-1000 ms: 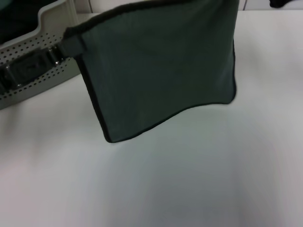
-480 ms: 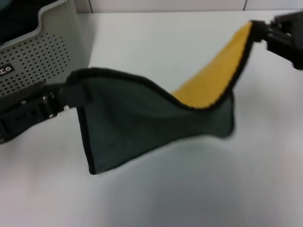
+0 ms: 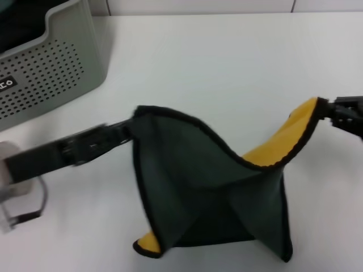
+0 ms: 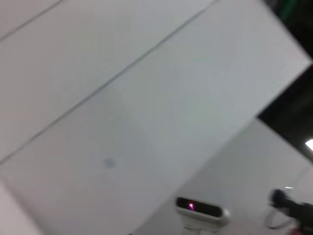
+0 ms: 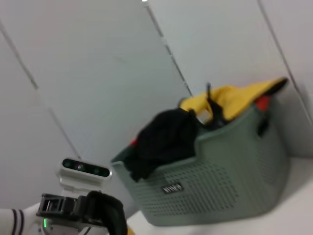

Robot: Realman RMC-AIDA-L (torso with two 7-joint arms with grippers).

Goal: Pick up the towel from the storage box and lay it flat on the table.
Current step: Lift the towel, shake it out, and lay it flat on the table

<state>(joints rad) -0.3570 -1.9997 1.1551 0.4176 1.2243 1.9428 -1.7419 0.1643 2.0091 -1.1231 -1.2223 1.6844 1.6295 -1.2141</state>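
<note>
The towel is dark green with a yellow underside and a black hem. It hangs stretched between my two grippers, and its lower edge rests crumpled on the white table near the front. My left gripper is shut on the towel's left top corner. My right gripper is shut on its yellow right corner at the right edge of the head view. The grey perforated storage box stands at the back left, apart from the towel. In the right wrist view the box shows with the left gripper beside it.
The box holds more cloths: a yellow one and a black one heaped above its rim. The table stretches bare behind and to the right of the towel. The left wrist view shows wall panels, with the right arm's camera and gripper at the bottom right.
Both grippers have come down and toward the front edge with the towel. Its lower edge has landed on the table and folded, so yellow shows at the front left.
</note>
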